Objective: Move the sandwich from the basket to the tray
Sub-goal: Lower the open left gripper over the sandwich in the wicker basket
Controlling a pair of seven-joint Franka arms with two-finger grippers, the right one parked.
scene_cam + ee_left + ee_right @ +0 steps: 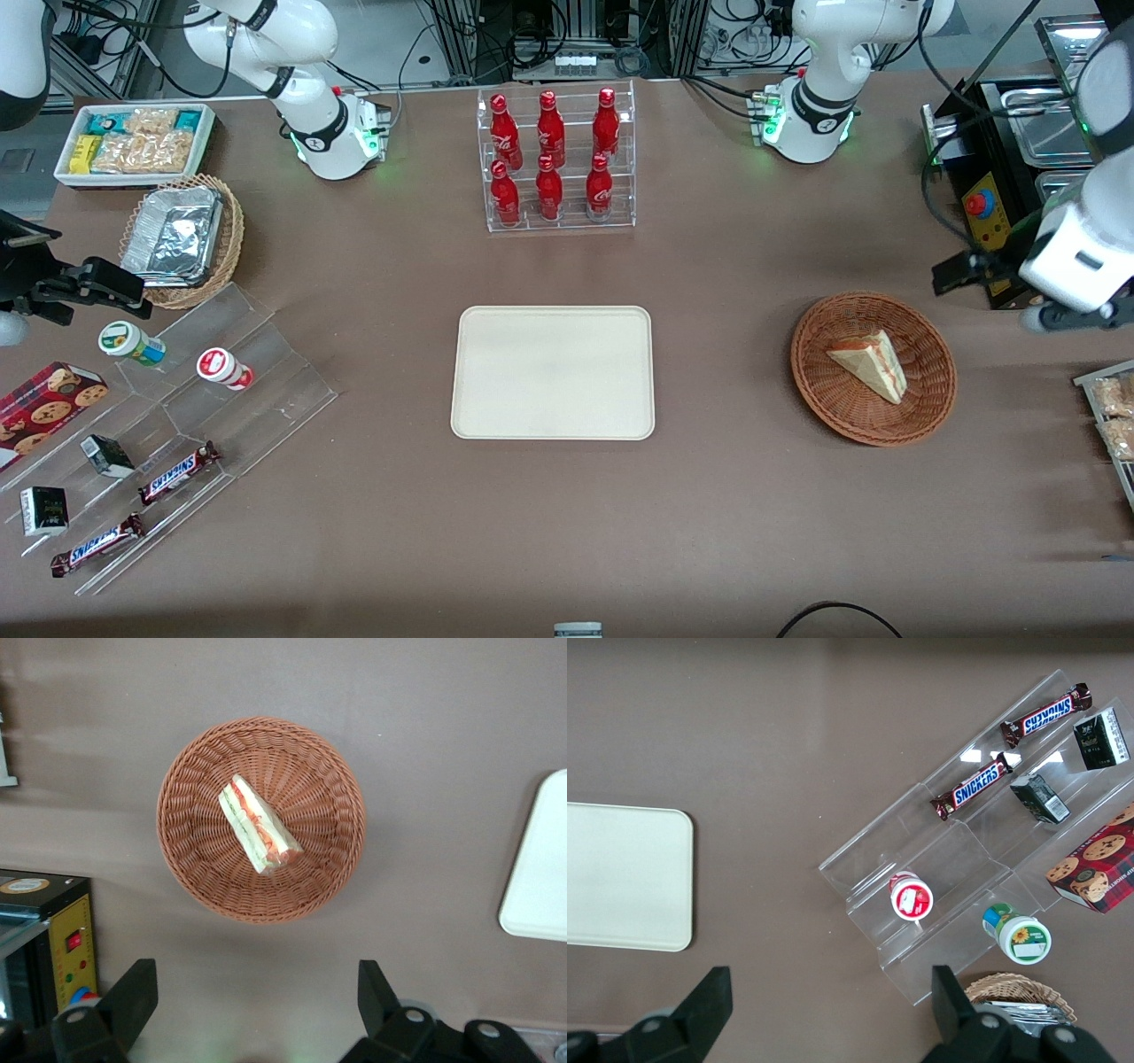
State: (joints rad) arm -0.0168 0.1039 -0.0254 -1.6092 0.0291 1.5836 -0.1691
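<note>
The sandwich (872, 361) lies inside the basket (930, 403), a round reddish-brown wicker bowl standing on the brown table (709, 532) toward the working arm's end, well apart from the tray (553, 372). From the left wrist camera the sandwich (258, 824) lies flat on the woven bottom of the basket (199, 868), close to its middle, its cut edge with red, orange and green layers turned upward, its pale bread touching the weave and no part of it over the rim. The gripper (250, 1001) hangs above the table just beside the basket, not over it, with its jaws spread wide apart and nothing between them; the two dark fingertips (133, 992) sit clear of the wicker. In the front view the gripper (1076, 310) sits at the edge of the picture, beside the basket and higher than it. The tray, cream-beige with rounded corners, lies flat near the middle of the table with nothing on it, and one rounded corner of the tray (540, 868) shows from the wrist camera, apart from the basket. A clear rack of red bottles (555, 155) stands farther from the front camera than the tray
</note>
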